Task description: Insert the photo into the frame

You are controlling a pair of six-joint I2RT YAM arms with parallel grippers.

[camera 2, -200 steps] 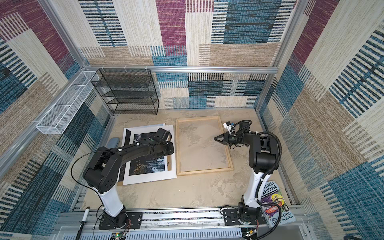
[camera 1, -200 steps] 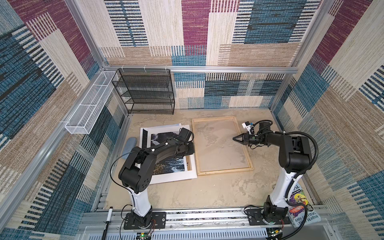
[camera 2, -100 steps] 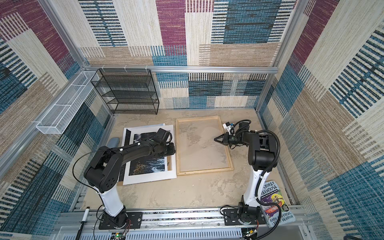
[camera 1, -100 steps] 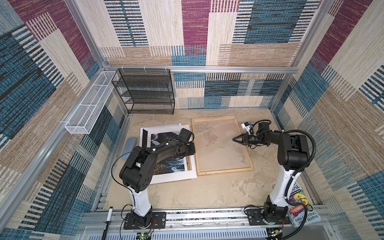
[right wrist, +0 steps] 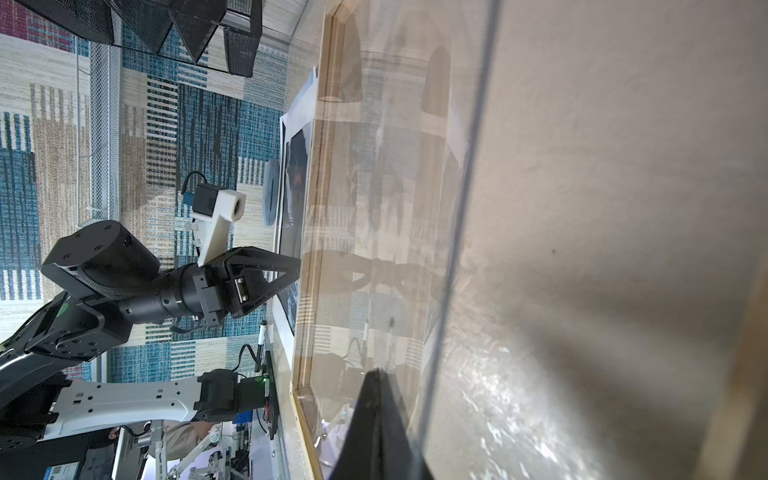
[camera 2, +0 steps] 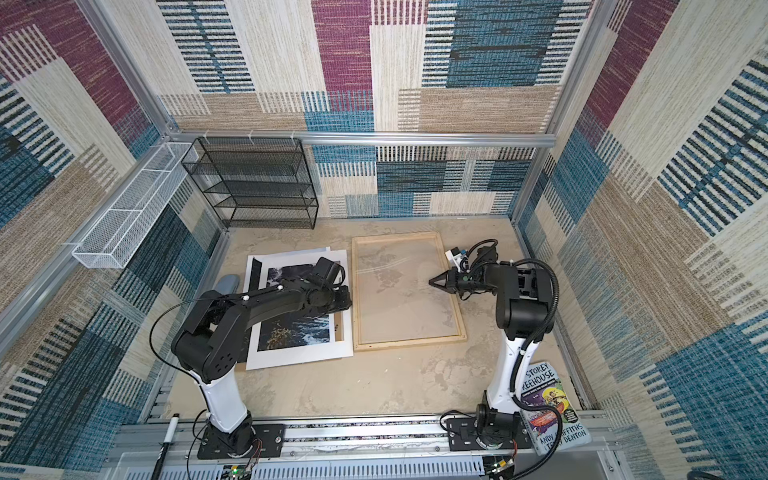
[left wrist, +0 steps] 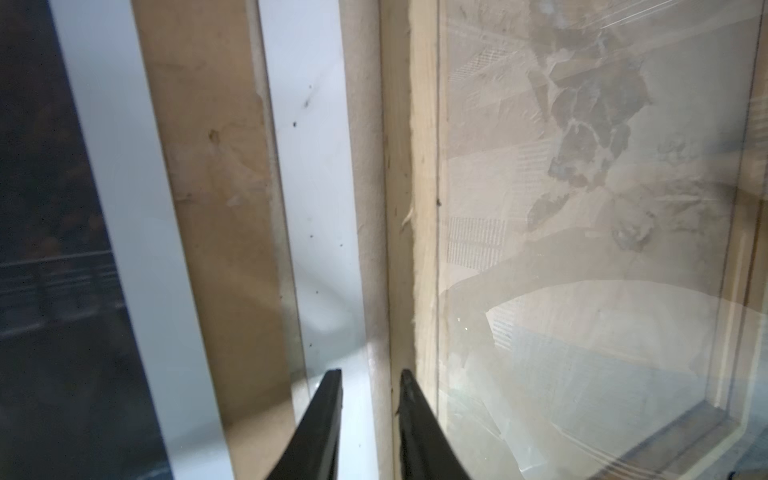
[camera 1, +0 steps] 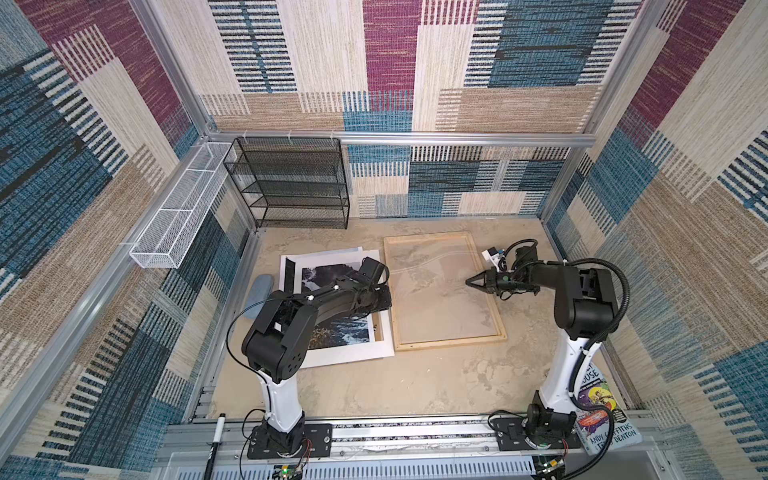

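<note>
Left gripper (left wrist: 370, 380) hovers low right beside the frame's (camera 1: 451, 340) long rail on the left arm's side. Its jaws are a little apart with nothing between them, just mat edge and a sliver of table (camera 1: 415, 386) showing in the gap. So it isn't holding anything yet.

The photo (camera 1: 338, 330) lies flat in a stack just beside that same rail, outside the frame. Going toward the frame you get the dark print, a strip of brown board (left wrist: 216, 208) next to it, then the white mat (camera 1: 345, 357) edge, then the rail. From the gripper, that puts the photo's nearest long edge on the side away from the frame, past the mat edge and the board strip. It's close, but not under the tips. Its long axis runs pretty much along the frame's long rails, just skewed a touch, so I'd say no big turn is needed, mostly a sideways carry over the rail.

Right gripper (camera 1: 470, 283) is pressed shut, holding the edge of the clear pane (camera 1: 436, 299) inside the frame and nearer the opposite long rail. Most of the frame sits between it and the photo, so the left arm is clearly the nearer one.

My guess is the left tips need to back off from the rail toward the print edge and get under it. Thin paper lying flat on a board, that's the fiddly bit.
</note>
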